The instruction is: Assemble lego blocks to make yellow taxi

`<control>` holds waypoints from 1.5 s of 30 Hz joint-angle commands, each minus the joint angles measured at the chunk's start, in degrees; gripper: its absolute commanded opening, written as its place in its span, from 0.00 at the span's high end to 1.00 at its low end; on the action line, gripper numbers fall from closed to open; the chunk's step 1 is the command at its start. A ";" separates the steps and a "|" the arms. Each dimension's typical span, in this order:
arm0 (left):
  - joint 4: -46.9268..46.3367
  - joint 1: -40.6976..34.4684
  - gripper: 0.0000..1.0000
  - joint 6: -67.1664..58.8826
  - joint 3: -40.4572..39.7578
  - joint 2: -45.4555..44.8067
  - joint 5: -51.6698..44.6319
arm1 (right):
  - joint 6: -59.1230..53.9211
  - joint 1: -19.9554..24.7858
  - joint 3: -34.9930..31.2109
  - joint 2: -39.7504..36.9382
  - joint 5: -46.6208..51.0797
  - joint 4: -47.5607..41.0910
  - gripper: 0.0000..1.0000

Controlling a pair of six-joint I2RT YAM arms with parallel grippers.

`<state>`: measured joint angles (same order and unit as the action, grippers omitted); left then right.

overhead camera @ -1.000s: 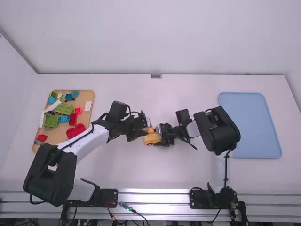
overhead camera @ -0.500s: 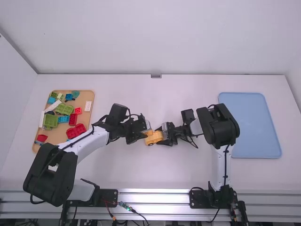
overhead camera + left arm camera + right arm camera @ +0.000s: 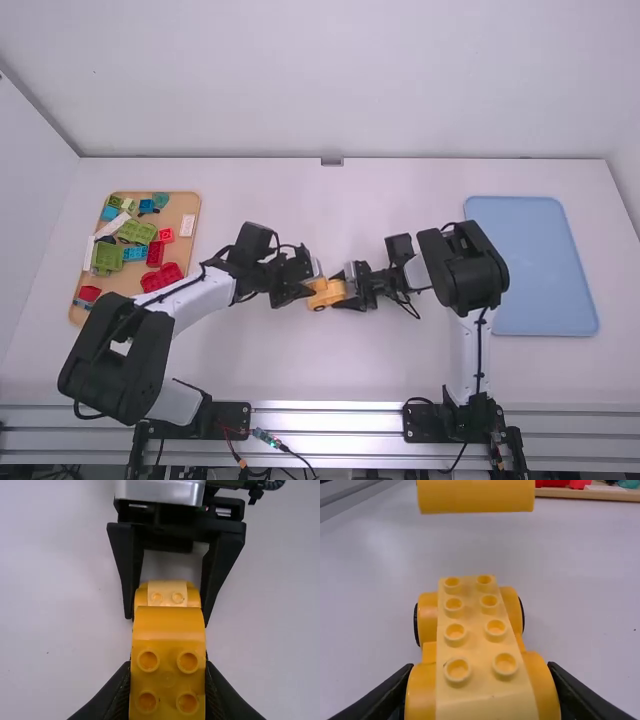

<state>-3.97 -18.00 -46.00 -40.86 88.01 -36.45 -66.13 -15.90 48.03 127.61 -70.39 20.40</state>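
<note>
My left gripper is left of the middle, facing my right gripper; the yellow wheeled car base lies between them. In the left wrist view, my left gripper is shut on an orange-yellow curved block with several studs. Beyond that block the other arm's black fingers flank the car base. The right wrist view has my right gripper shut on the car base, which carries a pale yellow studded plate. The curved block hangs apart, farther off and above the base's far end.
At the left, a wooden tray holds green, red, blue and white blocks. A light blue tray lies at the right, beyond the right arm. White table surface stretches behind both grippers.
My right gripper has shifted slightly to the right with the car base, exposing more of it. The left arm's elbow has moved a little toward the back and right; its gripper has barely moved.
</note>
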 commanded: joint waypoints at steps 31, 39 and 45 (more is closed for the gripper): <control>-0.44 -6.01 0.98 7.65 -5.01 6.45 12.52 | 7.39 -1.22 1.62 1.29 5.81 0.80 0.44; -3.58 -6.01 0.98 3.52 -7.91 6.87 13.00 | 10.08 -1.62 1.70 1.29 7.69 2.55 0.47; -4.52 -5.42 0.98 -0.72 -9.40 6.87 11.43 | 11.89 -1.62 1.84 1.29 9.03 3.34 0.49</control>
<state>-8.32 -23.77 -44.36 -49.17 94.39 -23.62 -56.03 -17.30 49.91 127.61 -65.56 24.51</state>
